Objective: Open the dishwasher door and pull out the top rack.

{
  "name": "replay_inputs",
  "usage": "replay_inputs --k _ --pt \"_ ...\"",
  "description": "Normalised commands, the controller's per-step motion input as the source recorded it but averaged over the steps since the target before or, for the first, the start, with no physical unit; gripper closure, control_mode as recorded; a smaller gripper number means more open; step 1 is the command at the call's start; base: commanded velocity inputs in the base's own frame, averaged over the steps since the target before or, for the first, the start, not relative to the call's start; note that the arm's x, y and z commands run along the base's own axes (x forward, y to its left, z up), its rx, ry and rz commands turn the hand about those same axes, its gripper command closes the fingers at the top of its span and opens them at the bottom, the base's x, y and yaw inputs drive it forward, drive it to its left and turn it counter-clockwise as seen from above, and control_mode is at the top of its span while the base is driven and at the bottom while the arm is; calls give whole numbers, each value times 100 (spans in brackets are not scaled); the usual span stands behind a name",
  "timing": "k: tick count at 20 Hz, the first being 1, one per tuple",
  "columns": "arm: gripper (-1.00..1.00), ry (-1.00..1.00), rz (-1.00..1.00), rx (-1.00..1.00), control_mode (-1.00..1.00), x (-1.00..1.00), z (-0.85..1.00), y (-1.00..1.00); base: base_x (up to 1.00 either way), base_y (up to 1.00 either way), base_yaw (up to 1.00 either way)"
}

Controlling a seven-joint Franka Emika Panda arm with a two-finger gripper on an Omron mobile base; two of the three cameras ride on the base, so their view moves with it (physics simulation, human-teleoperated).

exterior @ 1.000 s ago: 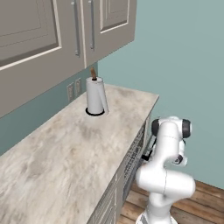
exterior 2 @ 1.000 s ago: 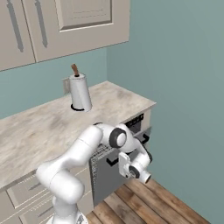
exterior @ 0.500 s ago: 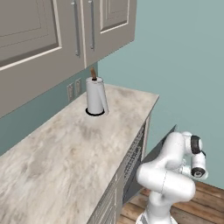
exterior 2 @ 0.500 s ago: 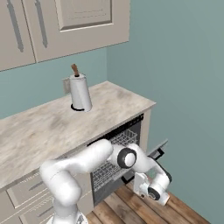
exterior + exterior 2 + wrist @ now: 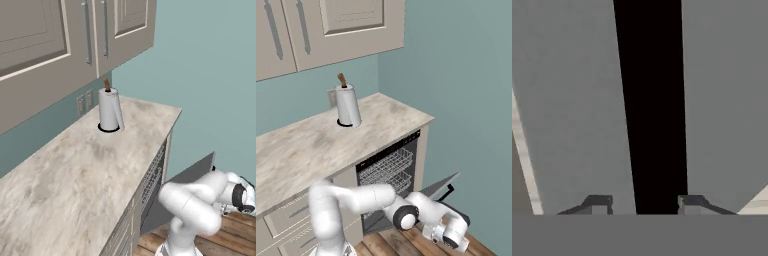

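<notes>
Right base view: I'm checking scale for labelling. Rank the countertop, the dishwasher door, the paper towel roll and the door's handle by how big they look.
1. countertop
2. dishwasher door, seen foreshortened and partly hidden by the arm
3. paper towel roll
4. handle, a short visible stretch

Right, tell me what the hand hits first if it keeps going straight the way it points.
The black bar handle on the dark grey dishwasher door; it runs between the hand fingertips, seemingly very close, though depth is unclear.

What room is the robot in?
Most likely a kitchen: there's a stone-look counter, cupboards on the wall, a paper towel roll, and an open dishwasher door with a wire top rack.
</notes>
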Motion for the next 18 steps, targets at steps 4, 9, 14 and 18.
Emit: replay_inputs --k 4,9,14,18 --pt "-100 17 0 16 -100 -78 100 -10 0 0 0" --pt "-100 23 0 8 -100 -80 100 4 0 0 0" --pt "-100 27 0 -4 -100 -56 100 50 0 0 0" --pt "-100 22 0 -21 -100 21 100 70 0 0 0"
